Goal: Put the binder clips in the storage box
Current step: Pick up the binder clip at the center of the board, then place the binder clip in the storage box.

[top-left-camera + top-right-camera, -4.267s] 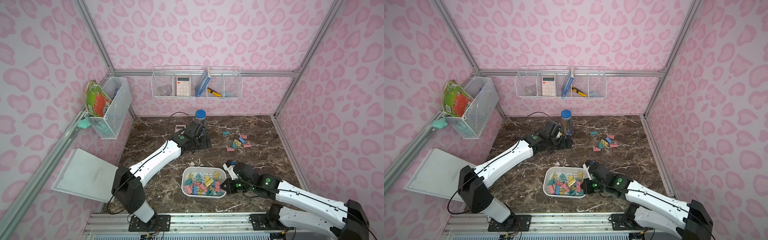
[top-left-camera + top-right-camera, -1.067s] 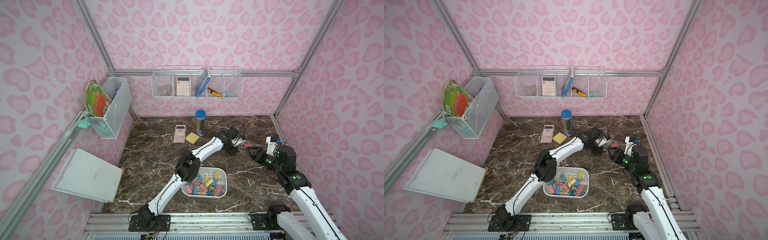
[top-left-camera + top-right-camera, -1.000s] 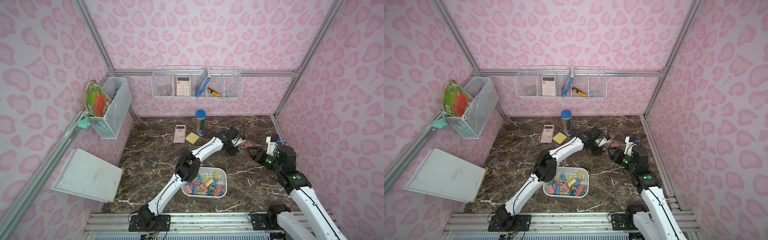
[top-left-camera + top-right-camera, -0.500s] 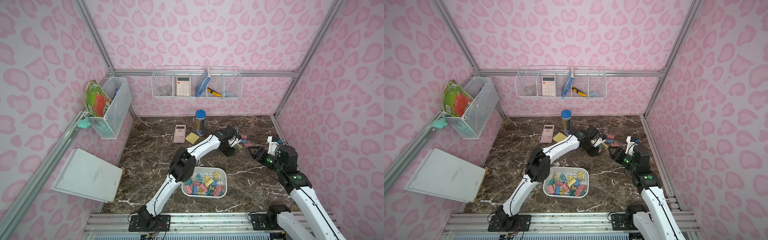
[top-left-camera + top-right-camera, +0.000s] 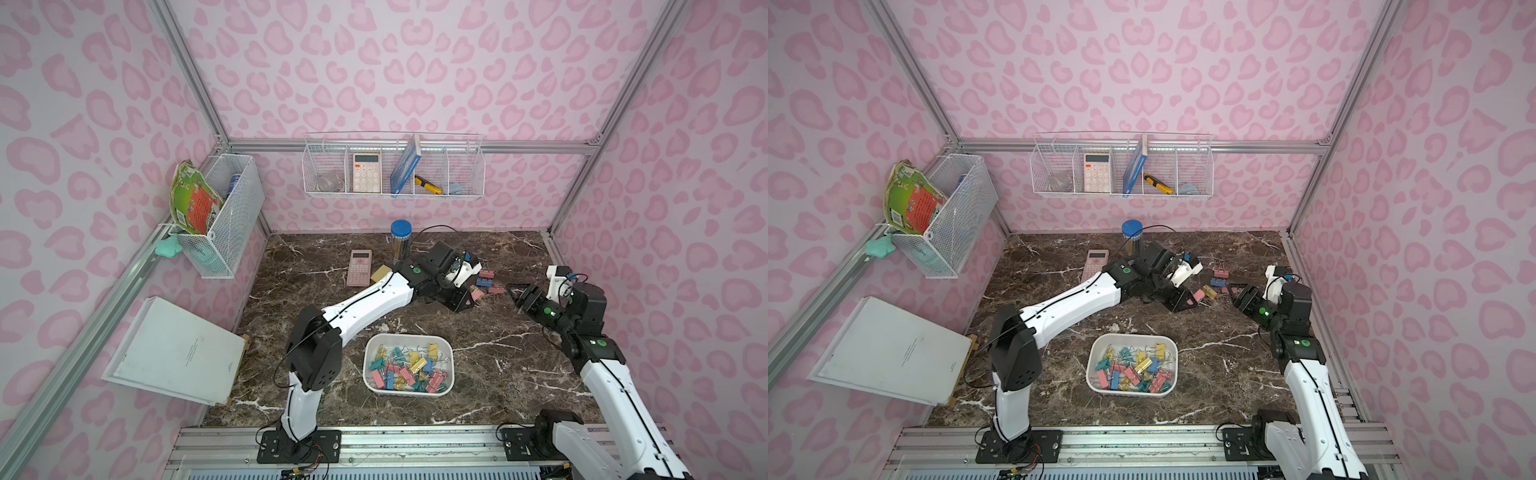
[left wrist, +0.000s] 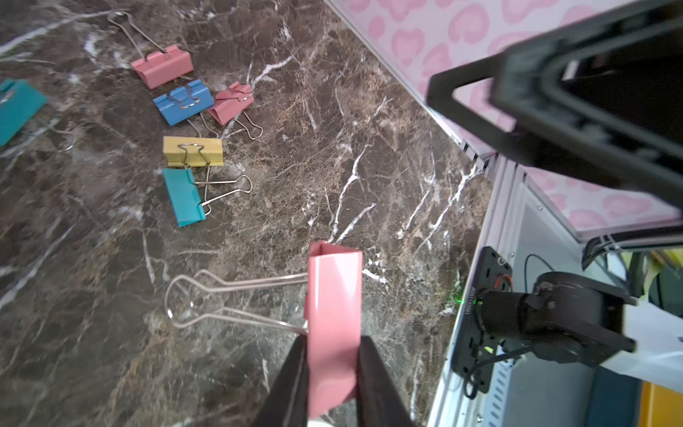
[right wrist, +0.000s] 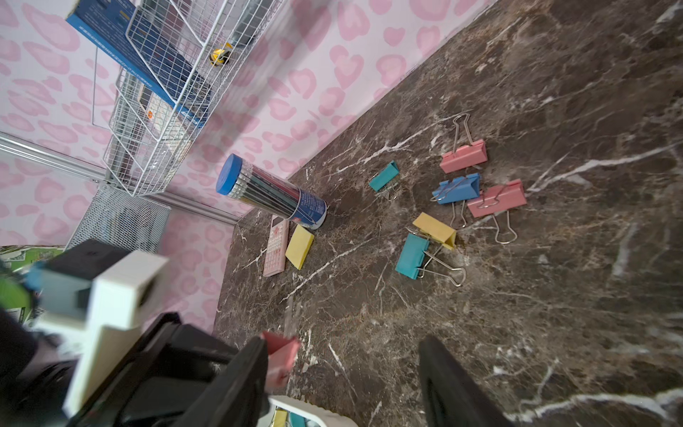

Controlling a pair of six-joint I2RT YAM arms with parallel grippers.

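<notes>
One pink clip (image 6: 334, 295) in left gripper (image 6: 332, 345).

Six loose pastel metal binder clips (image 7: 434, 229) with silver wire handles lie on the dark brown marble worktop (image 7: 554, 314): two pink, two teal, one blue, one yellow. The right gripper (image 7: 343, 380) holds its two dark fingers (image 7: 449, 384) well apart, with bare worktop between them. Beside one finger, a seventh pink clip (image 7: 281, 355) sits against the left arm's black-and-white end (image 7: 122, 325). A blue-capped clear pencil tube (image 7: 271, 194) stands by a pink calculator (image 7: 276, 246) and a square yellow sticky-note pad (image 7: 300, 246). The white plastic storage box (image 7: 314, 408) holds many coloured clips.
</notes>
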